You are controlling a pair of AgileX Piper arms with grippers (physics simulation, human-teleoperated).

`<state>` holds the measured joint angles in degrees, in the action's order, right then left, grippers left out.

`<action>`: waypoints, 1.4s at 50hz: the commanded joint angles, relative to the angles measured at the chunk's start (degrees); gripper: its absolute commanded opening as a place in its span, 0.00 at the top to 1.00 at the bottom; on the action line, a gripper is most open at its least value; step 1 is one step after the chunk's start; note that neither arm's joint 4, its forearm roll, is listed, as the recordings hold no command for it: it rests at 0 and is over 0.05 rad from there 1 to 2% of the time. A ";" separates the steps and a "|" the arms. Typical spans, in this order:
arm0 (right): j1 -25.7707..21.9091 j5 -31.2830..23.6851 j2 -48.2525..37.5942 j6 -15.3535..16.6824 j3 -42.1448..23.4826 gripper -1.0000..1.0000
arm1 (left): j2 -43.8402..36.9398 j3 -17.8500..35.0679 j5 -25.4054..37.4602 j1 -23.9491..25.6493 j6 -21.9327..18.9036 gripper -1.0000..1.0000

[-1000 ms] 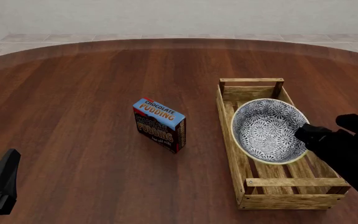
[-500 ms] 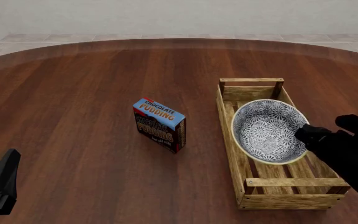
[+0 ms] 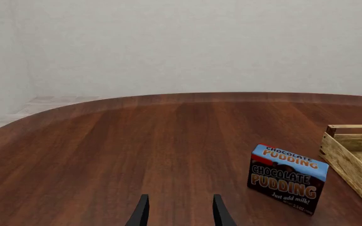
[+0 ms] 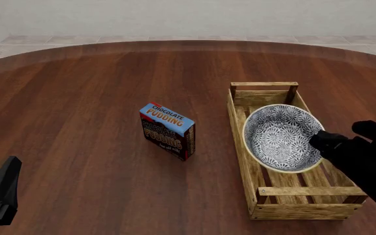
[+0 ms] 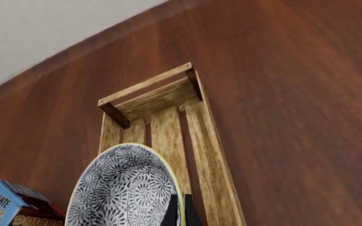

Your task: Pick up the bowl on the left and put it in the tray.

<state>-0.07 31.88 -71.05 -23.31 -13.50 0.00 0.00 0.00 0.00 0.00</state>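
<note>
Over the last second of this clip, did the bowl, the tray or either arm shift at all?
Nothing visibly changed. The right tool stays pinched on the rim of the bowl, tilted over the tray; the left tool stays open and idle, and the pudding box stands where it was.

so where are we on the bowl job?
Done: the bowl is over the tray, tilted, spanning its side rails. In hand: the right gripper is shut on its rim. Left: release and withdraw. The left gripper is open and idle.
</note>
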 commanded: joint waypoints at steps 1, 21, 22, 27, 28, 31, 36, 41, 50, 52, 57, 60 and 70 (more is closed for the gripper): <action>-0.02 -0.06 0.43 -0.08 -0.24 1.00 | 0.00 0.00 0.00 0.00 0.00 0.00; -0.19 0.03 0.35 0.25 -0.35 1.00 | 0.00 0.00 0.00 0.00 0.00 0.00; -0.18 0.04 0.34 0.25 -0.36 1.00 | 0.00 0.00 0.00 0.00 0.00 0.00; -0.22 -0.14 0.45 0.24 -0.40 1.00 | 0.00 0.00 0.00 0.00 0.00 0.00; -0.21 -0.07 0.38 0.20 -0.40 1.00 | 0.00 0.00 0.00 0.00 0.00 0.00; -0.17 -0.05 0.46 0.20 -0.33 1.00 | 0.00 0.00 0.00 0.00 0.00 0.00; -0.35 0.04 0.56 0.13 -0.18 0.00 | 0.00 0.00 0.00 0.00 0.00 0.00; -0.33 -0.05 0.77 0.25 -0.14 0.00 | 0.00 0.00 0.00 0.00 0.00 0.00; -0.32 -0.34 1.16 0.43 -0.23 0.00 | 0.00 0.00 0.00 0.00 0.00 0.00; -0.35 -0.15 1.01 0.42 -0.18 0.00 | 0.00 0.00 0.00 0.00 0.00 0.00; -0.33 -0.56 1.45 0.44 -0.23 0.00 | 0.00 0.00 0.00 0.00 0.00 0.00; -0.25 -0.51 1.46 0.41 -0.19 0.00 | 0.00 0.00 0.00 0.00 0.00 0.00; -0.10 -0.39 1.37 0.38 -0.18 0.00 | 0.00 0.00 0.00 0.00 0.00 0.00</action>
<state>-0.29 31.47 -69.74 -22.92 -13.69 0.00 0.00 0.00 0.00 0.00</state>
